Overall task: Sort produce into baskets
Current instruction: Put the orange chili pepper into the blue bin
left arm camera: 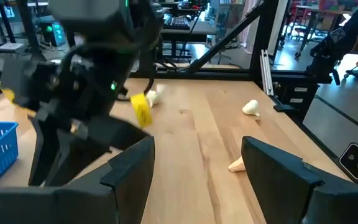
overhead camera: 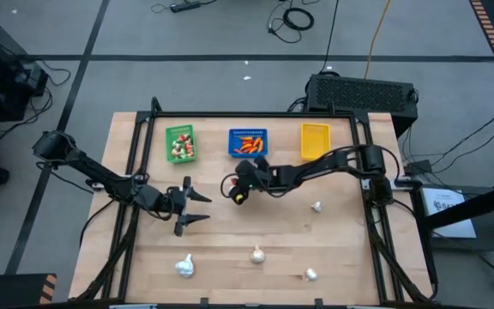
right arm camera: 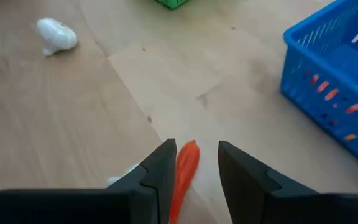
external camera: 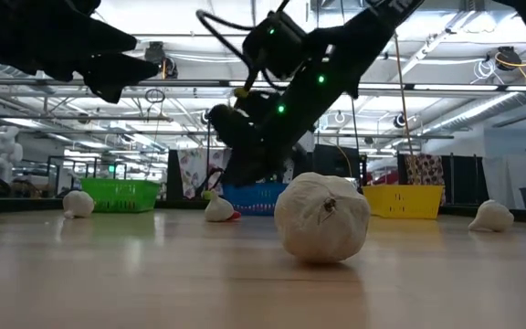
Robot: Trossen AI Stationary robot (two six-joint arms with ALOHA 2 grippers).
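Three baskets stand in a row at the table's far side: green, blue with orange and red pieces in it, yellow. White garlic bulbs lie loose on the table. My right gripper slants down at mid-table, just on the near side of the blue basket, and is open. A slim orange-red piece lies on the wood between its fingers, with a white bulb beside it. My left gripper waits open a little to its left, holding nothing. My right gripper stands astride the orange-red piece, fingers slanting down from the table's right. The piece lies along the fingers, close against one finger and apart from the other. Whether that finger touches it, I cannot tell.
A black box stands beyond the table's far right corner. A black frame rail runs along the far edge and down both sides. One more bulb lies near the front edge. Bare wood lies between the bulbs.
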